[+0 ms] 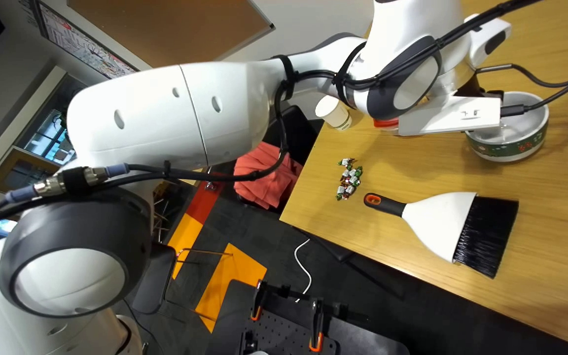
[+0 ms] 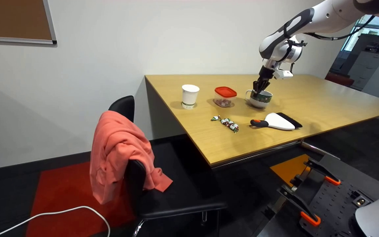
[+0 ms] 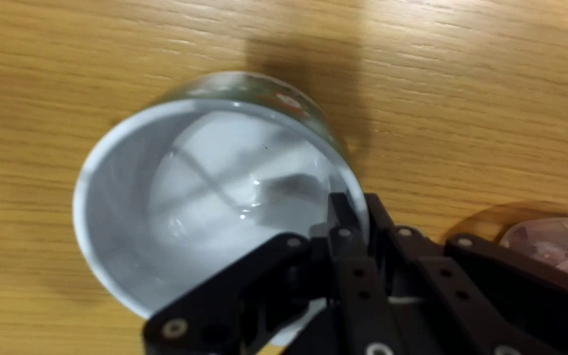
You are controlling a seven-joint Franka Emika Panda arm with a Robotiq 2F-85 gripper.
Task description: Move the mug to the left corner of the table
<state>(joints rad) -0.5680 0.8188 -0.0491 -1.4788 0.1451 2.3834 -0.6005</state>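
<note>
The mug [image 2: 262, 99] is a wide white vessel with a green patterned band. It is roughly upright at the table [image 2: 334, 98], its handle facing the red-lidded container in that exterior view. The mug also shows in an exterior view [image 1: 511, 148] and, from above, in the wrist view [image 3: 225, 167]; it looks empty. My gripper [image 3: 355, 209] is shut on the mug's rim, one finger inside the wall and one outside. The gripper also shows in an exterior view [image 2: 258, 89]. I cannot tell whether the mug's base touches the table.
A red-lidded container [image 2: 225, 95] stands beside the mug, with a white paper cup [image 2: 189, 96] beyond it. Wrapped candies [image 2: 229, 124] and a white brush [image 2: 276, 121] with a dark handle lie nearer the table's front edge. A chair with a pink garment [image 2: 120, 144] stands by the table's end.
</note>
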